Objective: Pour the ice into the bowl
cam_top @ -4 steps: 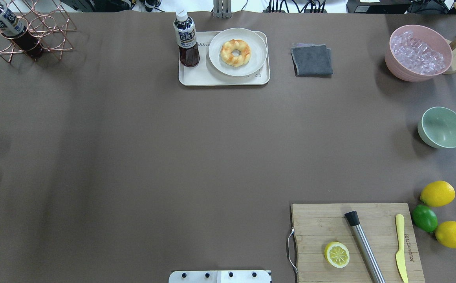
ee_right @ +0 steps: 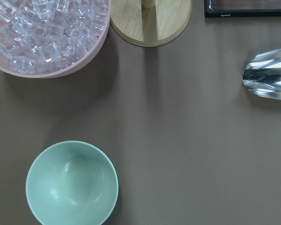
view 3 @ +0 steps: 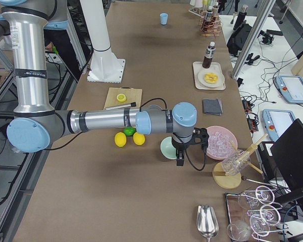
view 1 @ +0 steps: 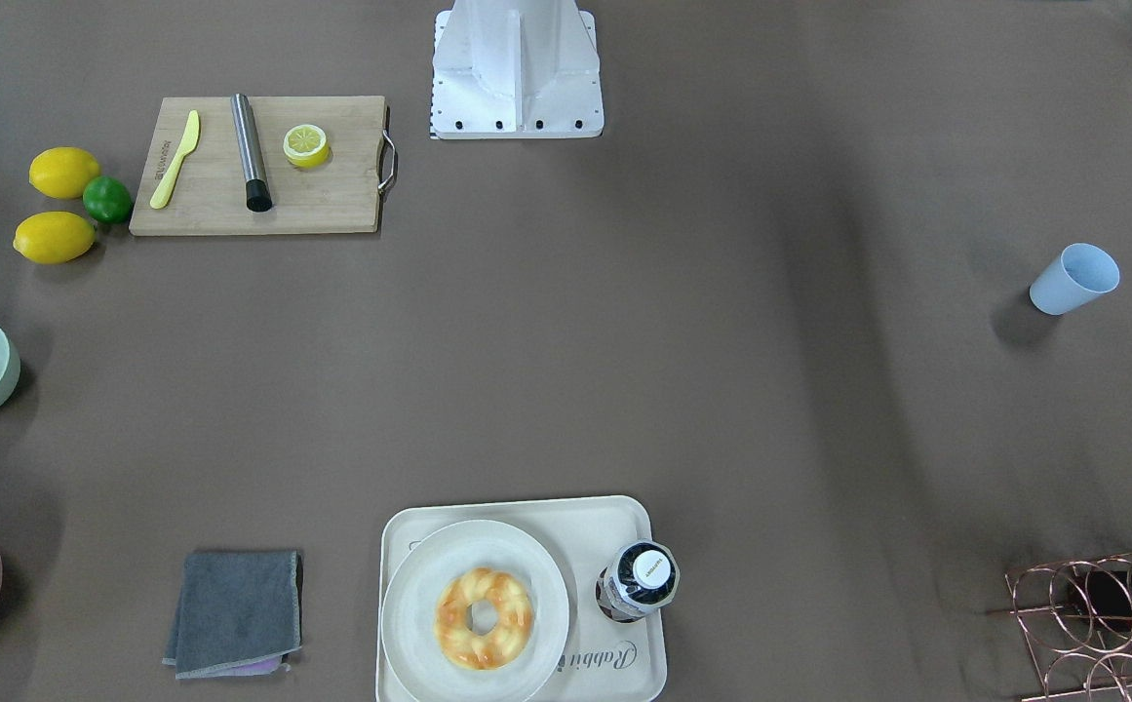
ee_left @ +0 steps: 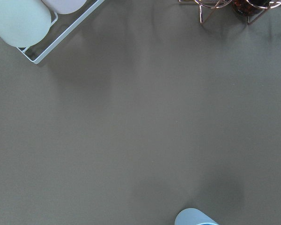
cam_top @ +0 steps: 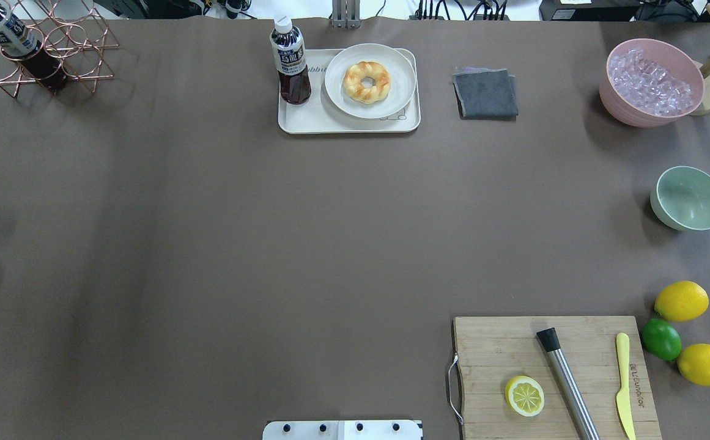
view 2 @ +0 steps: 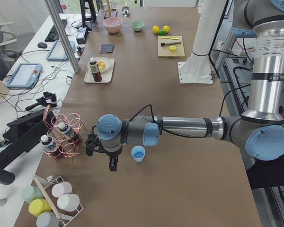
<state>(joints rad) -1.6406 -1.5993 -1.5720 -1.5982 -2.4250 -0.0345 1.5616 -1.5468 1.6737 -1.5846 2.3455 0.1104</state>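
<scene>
The pale mint-green bowl (cam_top: 689, 198) (ee_right: 71, 183) stands empty near the table's right edge. Behind it, the ice (cam_top: 651, 82) (ee_right: 51, 33) fills a pink tub (cam_top: 621, 111). In the exterior right view my right gripper (view 3: 181, 160) hangs pointing down just beside the bowl (view 3: 166, 148), between it and the tub. I cannot tell whether it is open or shut. My left gripper (view 2: 112, 164) shows only in the exterior left view, high over the table beside a light blue cup (view 2: 138, 153). Its state cannot be told either. Neither wrist view shows any fingers.
A metal scoop (ee_right: 268, 74) lies right of the bowl, and a wooden stand base (ee_right: 151, 21) sits by the tub. A cutting board (cam_top: 495, 342) holds a lemon half, a muddler and a knife. Lemons and a lime (cam_top: 661, 339), a grey cloth (cam_top: 486, 93), a donut tray (cam_top: 293, 122) and a wire bottle rack (cam_top: 79, 55) ring the table.
</scene>
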